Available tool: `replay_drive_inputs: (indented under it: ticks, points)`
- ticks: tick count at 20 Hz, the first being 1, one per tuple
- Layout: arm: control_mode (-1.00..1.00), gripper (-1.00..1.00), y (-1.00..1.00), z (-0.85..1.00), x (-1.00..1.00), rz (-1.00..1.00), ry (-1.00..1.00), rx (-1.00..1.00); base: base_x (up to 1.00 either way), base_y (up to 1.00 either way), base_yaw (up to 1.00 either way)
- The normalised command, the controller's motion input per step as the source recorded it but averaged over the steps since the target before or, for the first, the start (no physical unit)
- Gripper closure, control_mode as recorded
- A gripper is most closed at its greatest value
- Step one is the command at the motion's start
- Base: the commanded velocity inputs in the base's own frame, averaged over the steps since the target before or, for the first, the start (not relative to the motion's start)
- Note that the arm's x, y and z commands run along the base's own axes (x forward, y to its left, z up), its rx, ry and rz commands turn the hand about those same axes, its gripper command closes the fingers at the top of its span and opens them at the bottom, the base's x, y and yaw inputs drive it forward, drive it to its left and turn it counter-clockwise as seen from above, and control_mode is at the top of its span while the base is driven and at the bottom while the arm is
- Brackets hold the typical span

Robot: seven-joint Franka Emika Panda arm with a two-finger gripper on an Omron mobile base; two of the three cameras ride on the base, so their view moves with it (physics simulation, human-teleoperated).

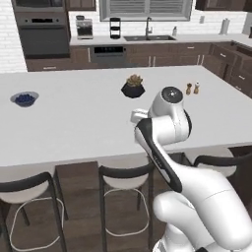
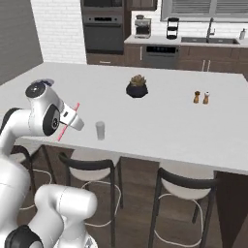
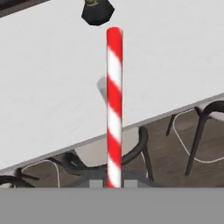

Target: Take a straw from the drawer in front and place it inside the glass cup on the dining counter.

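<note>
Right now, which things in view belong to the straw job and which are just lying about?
Job: straw held in the shut claw; glass cup; dining counter.
Lying about: plant pot; blue-filled bowl; two shakers; stools.

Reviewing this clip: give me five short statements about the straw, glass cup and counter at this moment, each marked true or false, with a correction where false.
1. The pincer is shut on the straw. True.
2. The straw already stands inside the glass cup. False: the cup is empty and the straw is held off to its side, short of the counter's edge.
3. The glass cup stands upright on the dining counter, near its stool-side edge. True.
4. The plant pot lies tipped over beside the cup. False: it sits upright, farther back on the counter.
5. A bowl with blue contents sits on the counter. True.
</note>
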Motion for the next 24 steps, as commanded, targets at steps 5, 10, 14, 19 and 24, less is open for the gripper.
replay_drive_inputs:
  ticks: [5, 10, 14, 19, 24]
  points:
    - [1.00, 1.00, 0.00, 0.00, 0.00, 0.00, 0.00, 0.00, 0.94, 0.20, -0.11]
    - [-1.00, 1.00, 0.04, 0.08, 0.00, 0.00, -0.01, 0.00, 0.58, 0.14, -0.06]
    - [-1.00, 1.00, 0.00, 0.52, -0.23, 0.02, -0.22, 0.00, 0.00, 0.00, 0.00]
    - [-1.00, 1.00, -0.43, 0.32, -0.17, 0.28, -0.38, 0.00, 0.00, 0.00, 0.00]
    - [-1.00, 1.00, -0.66, 0.00, 0.10, 0.57, -0.36, 0.00, 0.00, 0.00, 0.00]
